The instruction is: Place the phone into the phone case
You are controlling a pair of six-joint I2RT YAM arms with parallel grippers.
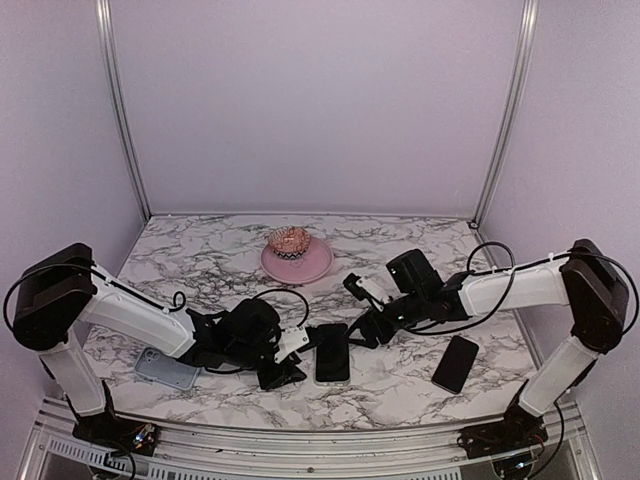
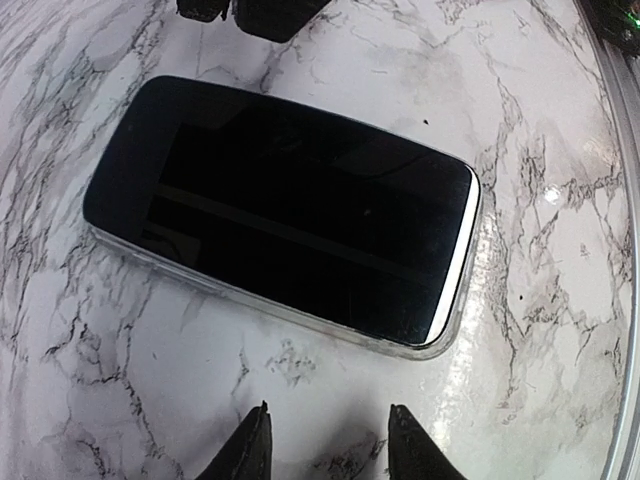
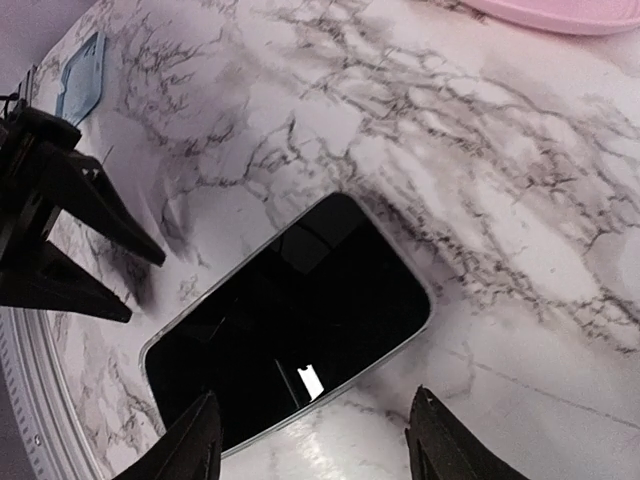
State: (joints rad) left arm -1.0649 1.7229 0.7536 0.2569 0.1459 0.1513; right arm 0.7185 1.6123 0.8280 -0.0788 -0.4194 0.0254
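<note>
The phone [image 1: 332,353], glossy black screen up, lies flat near the table's front middle. It sits inside the clear phone case, whose see-through rim [image 2: 443,343] shows round its edge. The phone also shows in the left wrist view [image 2: 280,220] and the right wrist view [image 3: 290,330]. My left gripper [image 1: 293,362] is open and empty, just left of the phone, its tips [image 2: 328,415] apart from the case rim. My right gripper [image 1: 362,335] is open and empty over the phone's right side [image 3: 318,395].
An all-dark black phone [image 1: 456,363] lies at the front right. A grey-blue slab [image 1: 166,369] lies at the front left under the left arm. A pink plate [image 1: 312,270] holding a coppery object [image 1: 290,240] stands behind the phone.
</note>
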